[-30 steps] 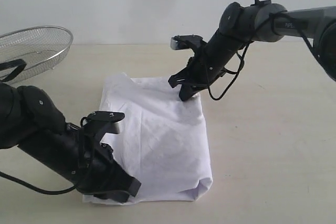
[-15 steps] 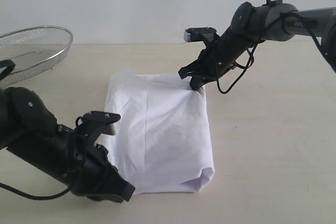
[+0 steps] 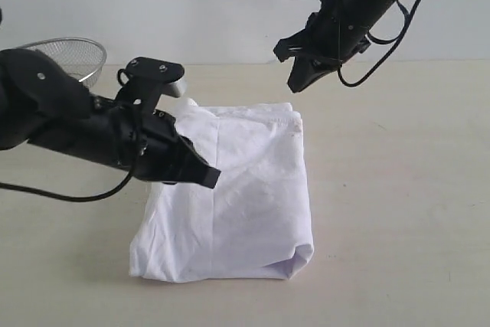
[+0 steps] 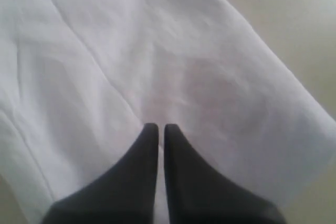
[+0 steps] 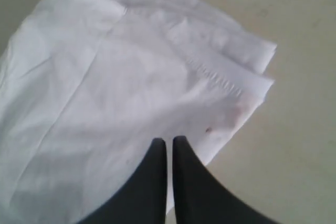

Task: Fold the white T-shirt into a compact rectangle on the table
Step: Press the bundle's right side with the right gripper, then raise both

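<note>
White T-shirt [image 3: 253, 189] lies folded on table [image 3: 398, 189]. Left tool [image 3: 208, 178] closed, empty, over shirt's middle; right tool [image 3: 295, 84] closed, empty, above its hemmed corner.

The white T-shirt [image 3: 245, 197] lies folded into a rumpled rectangle on the table [image 3: 398, 189].

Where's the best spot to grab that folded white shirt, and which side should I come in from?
On the shirt, probably the far corner on the right arm's side: layer edges lie stacked and open there, flat on the table. Come down at the far end and pinch all layers. The long side edge looks like a rounded fold.
</note>
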You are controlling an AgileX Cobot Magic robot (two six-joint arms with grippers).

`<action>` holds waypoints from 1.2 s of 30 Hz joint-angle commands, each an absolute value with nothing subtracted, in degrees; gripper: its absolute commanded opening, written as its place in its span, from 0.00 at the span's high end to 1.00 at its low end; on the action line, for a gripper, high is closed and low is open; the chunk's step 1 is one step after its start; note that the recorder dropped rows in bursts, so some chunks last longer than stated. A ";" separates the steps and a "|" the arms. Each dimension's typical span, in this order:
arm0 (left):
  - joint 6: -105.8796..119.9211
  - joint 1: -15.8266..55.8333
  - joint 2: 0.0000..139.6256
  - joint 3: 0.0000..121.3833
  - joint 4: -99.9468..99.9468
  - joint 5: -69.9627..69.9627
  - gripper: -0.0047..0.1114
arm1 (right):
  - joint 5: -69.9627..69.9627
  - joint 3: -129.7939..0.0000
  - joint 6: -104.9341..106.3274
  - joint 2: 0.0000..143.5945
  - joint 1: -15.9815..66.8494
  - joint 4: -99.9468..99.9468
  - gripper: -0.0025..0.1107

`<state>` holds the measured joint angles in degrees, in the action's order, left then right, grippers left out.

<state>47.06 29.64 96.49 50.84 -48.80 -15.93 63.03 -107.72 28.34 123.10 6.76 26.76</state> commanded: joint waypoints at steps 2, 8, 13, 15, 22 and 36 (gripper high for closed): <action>49.68 27.01 103.85 58.89 -48.37 -13.34 0.92 | 69.35 -102.10 26.29 119.07 9.26 24.16 0.98; 49.97 21.06 110.31 65.47 -47.34 -16.50 0.92 | 65.70 -88.17 25.14 110.90 13.74 23.80 0.98; 49.97 17.21 115.62 69.65 -46.48 -21.82 0.92 | 57.99 -74.97 23.83 105.02 18.20 22.95 0.98; 49.97 16.62 117.51 70.75 -46.40 -21.87 0.92 | 55.20 -70.66 23.27 103.83 19.79 22.40 0.98; 50.39 15.31 122.74 74.56 -45.32 -22.44 0.92 | 45.12 -62.68 21.98 103.51 23.04 21.59 0.98; 50.18 13.75 124.26 75.02 -45.09 -23.84 0.92 | 41.45 -57.37 19.75 107.80 23.04 18.94 0.98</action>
<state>50.17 14.50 123.79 75.11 -46.01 -23.85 41.39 -57.67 19.92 106.76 22.85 19.51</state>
